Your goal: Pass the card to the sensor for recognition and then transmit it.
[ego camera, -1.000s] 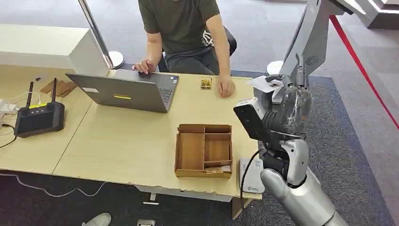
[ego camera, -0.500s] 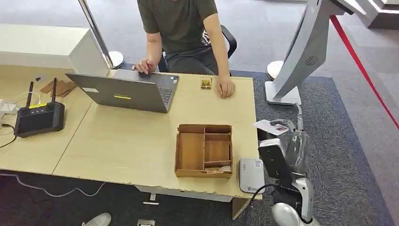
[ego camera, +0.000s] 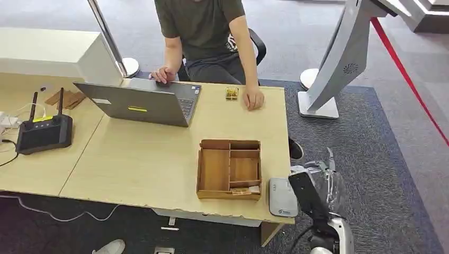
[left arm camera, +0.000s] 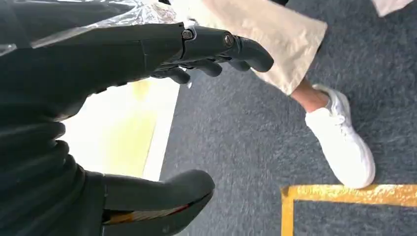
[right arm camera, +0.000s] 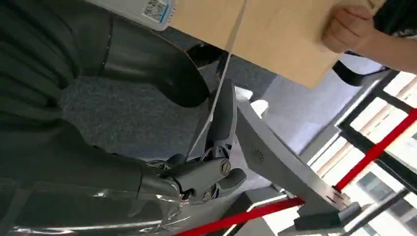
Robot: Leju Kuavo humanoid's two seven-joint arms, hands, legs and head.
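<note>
**Card held at the table's corner, beside the sensor**

The pale wooden table (ego camera: 148, 159) took up most of the room in front of the robot, standing on grey carpet. Off its far right corner leaned a tall silver stand (ego camera: 344, 53) on a white base. A person in a dark green shirt (ego camera: 204, 26) sat at the far side, one hand by the open grey laptop (ego camera: 143, 103) and the other resting on the tabletop. A black box with two aerials (ego camera: 43, 132) stood at the left, and a compartmented wooden tray (ego camera: 230, 169) sat near the front edge.

Just right of that tray, at the table's near right corner, lay the small white sensor (ego camera: 282, 197).

The robot's right hand (ego camera: 324, 182) hung over the carpet just off that corner, close beside the sensor. It pinched the card (right arm camera: 216, 98) between its thumb and its dark fingers (right arm camera: 206, 177). The card showed edge-on as a thin pale line. From where I stood I couldn't tell whether it touched the sensor.

The left hand (left arm camera: 74, 98) held nothing, with its fingers spread apart above the carpet, near a person's white shoe (left arm camera: 344, 142).
</note>
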